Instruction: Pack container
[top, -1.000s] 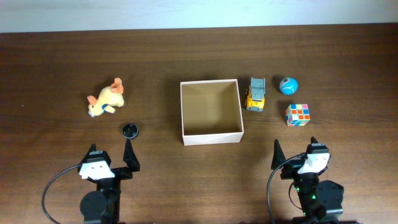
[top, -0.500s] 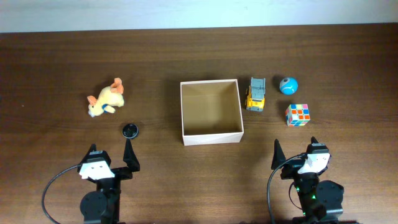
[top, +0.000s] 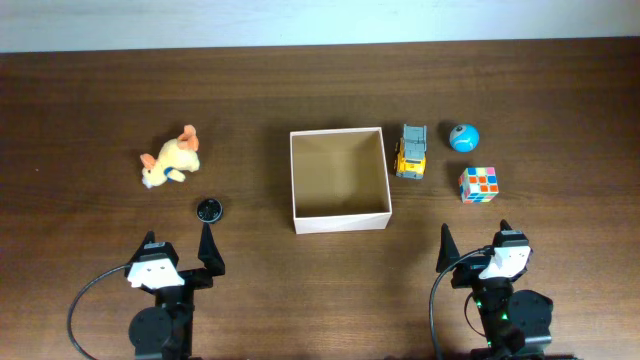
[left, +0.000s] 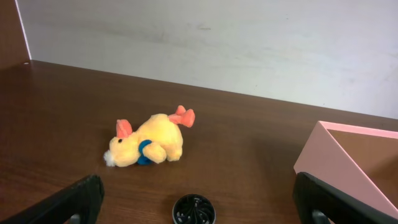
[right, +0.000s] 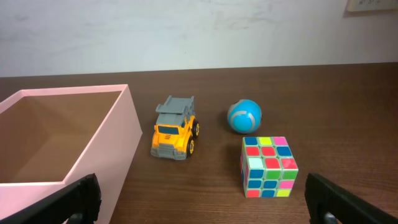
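Observation:
The container, a square shallow cardboard box with white walls and a tan inside, stands empty at the table's middle. To its left lie a yellow plush animal and a small black disc. To its right are a yellow toy truck, a blue ball and a colour cube. My left gripper is open and empty near the front edge, just in front of the disc. My right gripper is open and empty in front of the cube.
The left wrist view shows the plush and the box's left wall. The right wrist view shows the box wall, truck and ball. A pale wall runs behind the table's far edge.

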